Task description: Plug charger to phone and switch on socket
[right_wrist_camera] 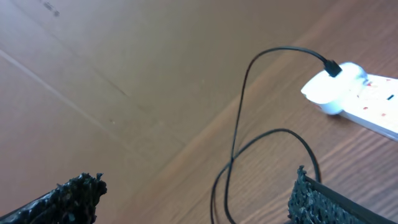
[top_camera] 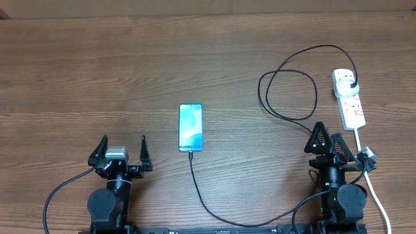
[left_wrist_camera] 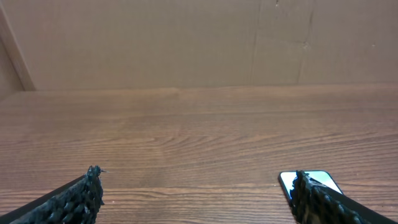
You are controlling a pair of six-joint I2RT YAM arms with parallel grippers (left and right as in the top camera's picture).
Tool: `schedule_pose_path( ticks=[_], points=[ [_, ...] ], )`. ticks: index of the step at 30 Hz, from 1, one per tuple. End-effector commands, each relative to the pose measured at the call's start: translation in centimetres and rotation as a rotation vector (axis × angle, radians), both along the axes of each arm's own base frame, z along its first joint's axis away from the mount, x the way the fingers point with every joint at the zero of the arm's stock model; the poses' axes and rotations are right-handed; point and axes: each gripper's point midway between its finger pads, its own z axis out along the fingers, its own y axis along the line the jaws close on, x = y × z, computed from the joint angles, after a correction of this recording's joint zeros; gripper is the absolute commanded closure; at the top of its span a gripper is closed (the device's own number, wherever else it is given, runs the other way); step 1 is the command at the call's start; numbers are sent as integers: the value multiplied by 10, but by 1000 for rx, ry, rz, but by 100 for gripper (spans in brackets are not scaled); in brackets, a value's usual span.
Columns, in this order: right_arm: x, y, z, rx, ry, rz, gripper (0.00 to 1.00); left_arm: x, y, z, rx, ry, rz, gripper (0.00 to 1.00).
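Charger (top_camera: 193, 175) cable is what I see first, a thin black line running along the near edge of the surface (top_camera: 97, 71) between the two arm bases. It then climbs away from me to the near end of the phone (top_camera: 190, 127), where its tip meets the frame. Whether the tip is fully seated I cannot tell from here.

On either side of that run sit the arms. The left tool (top_camera: 123, 142) is held raised near the front with its fingers spread wide and nothing between them. Its own camera shows the same wide gap (left_wrist_camera: 198, 175), with a corner of the phone (left_wrist_camera: 320, 177) peeking past the right-hand finger. The right tool (top_camera: 328, 138) is rolled onto its side, and its wrist view (right_wrist_camera: 198, 177) shows the fingers set well apart, holding nothing.

The phone lies flat, about mid-surface, with its pale blue screen up and its small text at the end nearest the arms.

Farther off to the right, the charger (right_wrist_camera: 239, 112) makes loose loops that cross themselves, then arcs over to the far end of the socket (top_camera: 351, 104), where it enters a plug seated there. The socket (right_wrist_camera: 373, 102) lies lengthwise near the right edge, and its white cord (top_camera: 379, 198) trails back toward me, passing the right arm. I can see red marks on it, but I cannot tell the switch position.
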Motion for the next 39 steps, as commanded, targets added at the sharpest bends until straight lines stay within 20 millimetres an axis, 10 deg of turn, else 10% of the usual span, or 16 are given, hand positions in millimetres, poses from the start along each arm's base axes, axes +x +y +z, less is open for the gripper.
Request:
schedule_pose_path(
  ticks=[1,39],
  points=[
    [0,-2,-1,-1,-5,-12,0,0,4,-2,-8,3,17,0],
    [-1,-10,-2,-158,14,-42,0,0,4,-2,-9,3,17,0]
  ],
)
